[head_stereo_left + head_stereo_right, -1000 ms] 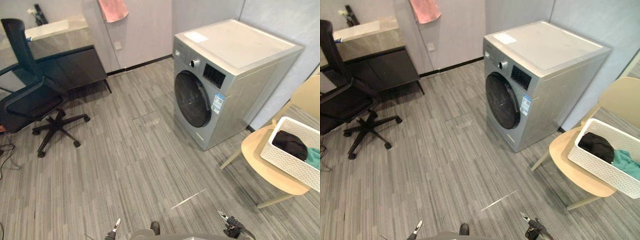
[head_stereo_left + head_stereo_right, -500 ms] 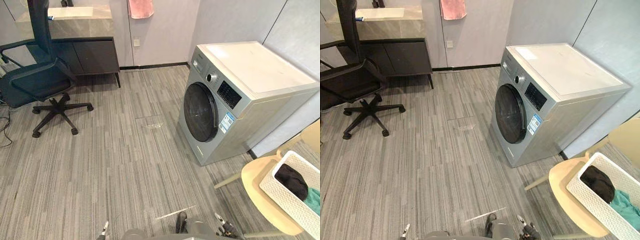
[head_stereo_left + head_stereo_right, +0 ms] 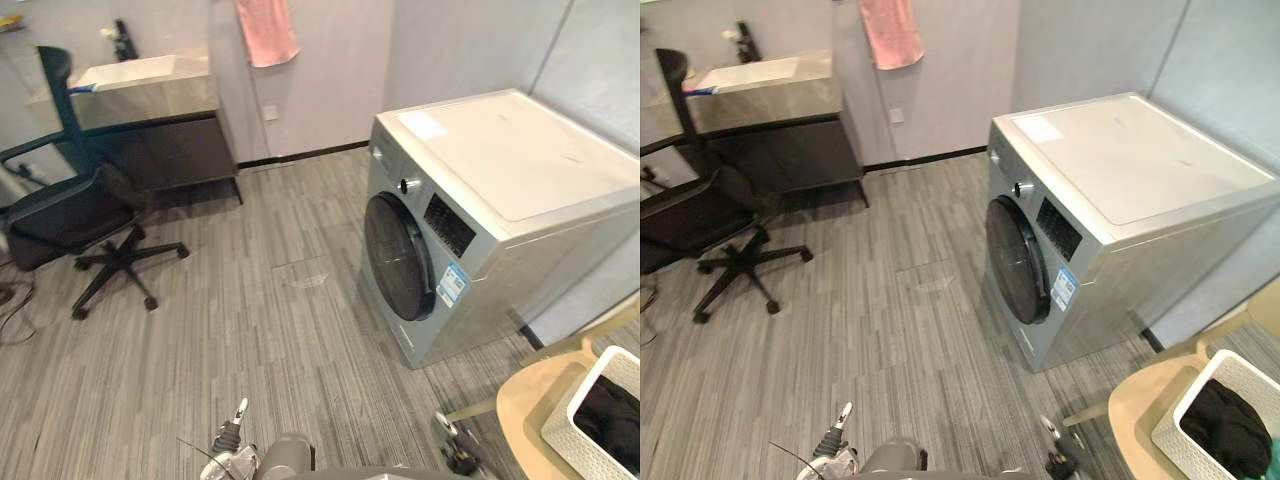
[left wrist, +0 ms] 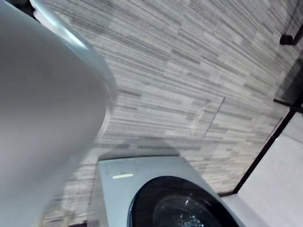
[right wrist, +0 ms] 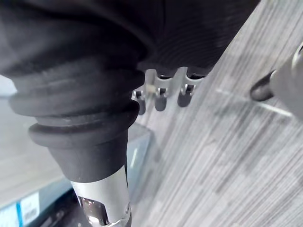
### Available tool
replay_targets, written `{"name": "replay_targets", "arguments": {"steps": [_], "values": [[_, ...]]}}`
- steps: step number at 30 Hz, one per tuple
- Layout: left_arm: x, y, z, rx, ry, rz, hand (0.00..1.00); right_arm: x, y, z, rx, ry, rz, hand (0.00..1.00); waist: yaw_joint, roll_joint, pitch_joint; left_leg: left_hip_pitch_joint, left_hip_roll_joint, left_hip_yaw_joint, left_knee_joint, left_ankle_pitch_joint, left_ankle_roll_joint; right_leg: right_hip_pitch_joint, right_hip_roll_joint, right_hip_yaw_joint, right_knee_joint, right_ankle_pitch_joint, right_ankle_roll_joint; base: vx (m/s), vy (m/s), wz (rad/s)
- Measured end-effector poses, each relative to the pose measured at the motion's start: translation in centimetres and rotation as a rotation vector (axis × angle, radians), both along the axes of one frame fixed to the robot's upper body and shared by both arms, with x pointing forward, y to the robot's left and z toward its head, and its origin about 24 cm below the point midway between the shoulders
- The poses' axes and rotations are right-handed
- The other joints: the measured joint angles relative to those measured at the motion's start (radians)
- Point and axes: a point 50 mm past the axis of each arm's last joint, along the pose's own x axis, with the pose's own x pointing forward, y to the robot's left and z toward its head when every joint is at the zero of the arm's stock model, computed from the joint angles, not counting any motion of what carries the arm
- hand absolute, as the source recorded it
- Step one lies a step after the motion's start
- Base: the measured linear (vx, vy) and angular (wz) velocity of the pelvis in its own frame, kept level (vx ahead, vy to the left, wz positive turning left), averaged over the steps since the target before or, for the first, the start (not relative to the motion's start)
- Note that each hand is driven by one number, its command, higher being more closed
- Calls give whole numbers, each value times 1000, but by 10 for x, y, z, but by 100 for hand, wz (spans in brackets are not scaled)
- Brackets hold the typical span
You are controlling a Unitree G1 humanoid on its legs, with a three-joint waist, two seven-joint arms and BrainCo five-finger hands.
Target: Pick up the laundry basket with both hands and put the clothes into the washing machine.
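Reaching for the laundry basket (image 3: pixel 1180 445) means working far to your right: it sits on the pale chair (image 3: pixel 1135 415), toward the seat's right edge, with dark clothes (image 3: pixel 1225 430) inside. Your left hand (image 3: pixel 228 445) and right hand (image 3: pixel 455 458) hang low, fingers relaxed, empty. A lopsided grab could tip it off the seat. The washing machine (image 3: pixel 1110 200) door (image 3: pixel 1018 260) is closed, and both hands are free to open it.
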Motion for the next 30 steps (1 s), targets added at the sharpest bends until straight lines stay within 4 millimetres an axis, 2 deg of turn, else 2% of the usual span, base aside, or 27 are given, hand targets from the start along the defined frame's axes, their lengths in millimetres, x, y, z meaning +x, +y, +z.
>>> {"name": "replay_targets", "arguments": {"steps": [2, 3, 5, 6, 7, 8, 9, 10, 11, 12, 14, 16, 17, 18, 20, 21, 23, 24, 26, 27, 30], "values": [[-5, 7, 0, 12, 10, 8, 0, 17, 1, 8, -26, -59, 49, 0, -3, -10, 6, -72, 10, -27, -75, -17, 29, -1, -40, 38, 1, -15, 36, 148, 259, -71], [-8, 11, -1, 21, 24, 6, 0, 20, 1, 12, -40, -79, 74, 0, -2, -12, 10, -87, 36, -38, -150, -25, 43, 1, -56, 60, 2, -19, 54, 120, 260, -64], [-27, 18, -5, 22, 89, 58, 0, 22, 1, 20, -82, -123, 136, 0, -9, -29, 19, -15, 101, -58, -514, -34, 63, 11, -115, 119, 7, -51, 129, 181, 468, -72], [-32, 17, -6, 14, 108, 65, 0, 21, -3, 22, -103, -132, 147, 0, -9, -26, 17, 20, 114, -68, -628, -31, 67, 14, -126, 135, 10, -62, 144, 155, 461, -64], [-46, 12, -10, -7, 150, 82, 0, 17, -10, 26, -146, -140, 176, 0, -5, -8, 6, 99, 152, -67, -847, 2, 110, 18, -137, 168, 14, -85, 179, 159, 471, -59], [-57, 5, -13, -30, 184, 94, 0, 15, -16, 31, -181, -150, 199, 0, -9, 18, -11, 143, 172, -66, -964, 47, 154, 17, -140, 187, 18, -106, 215, 239, 650, -56], [-69, 1, -14, -43, 215, 120, 0, 11, -23, 34, -226, -151, 219, 0, -18, 44, -39, 168, 169, -55, -1023, 23, -7, 12, -156, 203, 30, -137, 262, 252, 664, -16], [-71, 4, -14, -36, 223, 116, 0, 10, -20, 32, -224, -140, 229, 0, -31, 26, -34, 161, 140, -40, -1012, 17, -33, 14, -187, 223, 35, -145, 269, 271, 569, 1], [-74, 16, -13, 6, 243, 91, 0, 10, -7, 29, -210, -129, 274, 0, -38, -27, -47, 160, 95, -17, -1006, 1, -8, 2, -201, 291, 44, -139, 273, 257, 394, -2], [-71, 19, -13, 17, 247, 78, 0, 14, 2, 30, -209, -138, 298, 0, -37, -43, -60, 158, 67, 8, -985, -13, -4, -2, -202, 296, 35, -104, 256, 298, 433, -24], [-70, 18, -13, 19, 264, 32, 0, 22, 3, 35, -236, -164, 319, 0, -35, -33, -72, 155, 54, 26, -958, -39, 13, 3, -221, 312, 0, -27, 286, 209, 365, -26], [-54, 17, -12, 53, 248, -91, 0, 39, -5, 54, -319, -251, 339, 0, -30, -18, -86, 160, 39, 64, -968, -47, 31, -10, -242, 342, -46, 86, 319, 144, 320, -30], [-53, 16, -12, 58, 245, -107, 0, 45, -7, 61, -338, -282, 345, 0, -29, -13, -90, 163, 39, 78, -976, -45, 34, -21, -244, 360, -51, 114, 330, 118, 301, -57], [-44, 17, -10, 74, 216, -136, 0, 62, -8, 77, -395, -351, 380, 0, -33, -5, -96, 172, 39, 106, -1004, -36, 48, -50, -251, 385, -63, 175, 354, 69, 194, -56], [-26, 19, -4, 109, 145, -165, 0, 82, -8, 98, -492, -435, 458, 0, -29, -1, -98, 173, 36, 143, -1037, -23, 67, -78, -259, 388, -91, 236, 363, 26, 132, -55], [-20, 20, -2, 122, 120, -174, 0, 89, -8, 105, -522, -462, 486, 0, -28, -2, -98, 170, 35, 150, -1045, -19, 73, -87, -263, 386, -101, 249, 365, -15, 62, -38], [4, 22, 6, 150, 47, -201, 0, 111, -6, 130, -611, -558, 553, 0, -33, -21, -96, 155, 21, 161, -1072, 4, 81, -105, -286, 356, -131, 261, 370, -41, -19, -8], [9, 22, 7, 152, 34, -208, 0, 117, -6, 136, -642, -576, 578, 0, -31, -23, -96, 148, 21, 159, -1076, 11, 81, -108, -289, 345, -136, 261, 370, -59, -107, 9], [19, 21, 10, 159, 6, -213, 0, 146, 0, 164, -733, -674, 650, 0, -29, -30, -80, 123, 21, 146, -1113, 56, 68, -129, -287, 297, -155, 261, 370, -112, -183, 13], [21, 21, 10, 158, 4, -214, 0, 154, 2, 173, -753, -704, 659, 0, -28, -29, -74, 116, 23, 140, -1129, 72, 65, -134, -284, 285, -164, 261, 370, -174, -244, 17], [24, 15, 7, 145, 28, -216, 0, 199, 7, 212, -859, -790, 663, 0, 11, -27, -10, 105, 41, 121, -1225, 158, 42, -157, -265, 239, -205, 253, 370, -173, -203, 8]]}}
